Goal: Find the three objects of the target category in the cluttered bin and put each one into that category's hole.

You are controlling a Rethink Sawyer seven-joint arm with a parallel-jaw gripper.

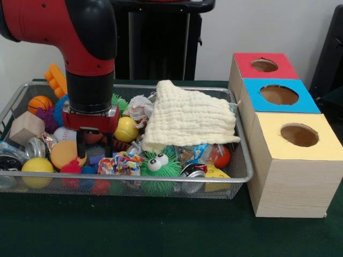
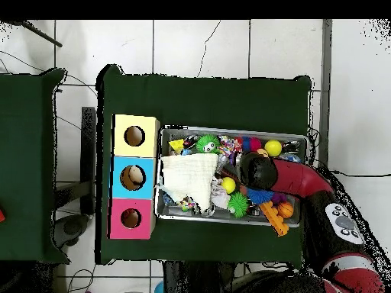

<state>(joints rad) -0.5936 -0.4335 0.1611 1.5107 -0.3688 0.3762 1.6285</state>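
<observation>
The wire mesh bin (image 1: pixel 161 180) sits on the green table, packed with toys; it also shows in the overhead view (image 2: pixel 229 130). The red-surrounded hole (image 1: pixel 264 65) is in the farthest of three wooden boxes to the right of the bin; it also shows in the overhead view (image 2: pixel 130 218). My gripper (image 1: pixel 94 147) hangs from the red arm and reaches down into the bin's left part. Its dark fingers (image 1: pixel 80 144) stand apart among the toys, with a reddish-brown ball (image 1: pixel 94 138) behind them. In the overhead view the arm's wrist (image 2: pixel 258 172) hides the gripper.
A cream cloth (image 1: pixel 187 115) covers the bin's right rear. Near the gripper lie a yellow-green ball (image 1: pixel 126 129), an orange disc (image 1: pixel 65 153), a baseball (image 1: pixel 62 134) and a green fuzzy toy with eyes (image 1: pixel 159 166). The blue hole (image 1: pixel 279 95) and yellow hole (image 1: pixel 299 135) are nearer.
</observation>
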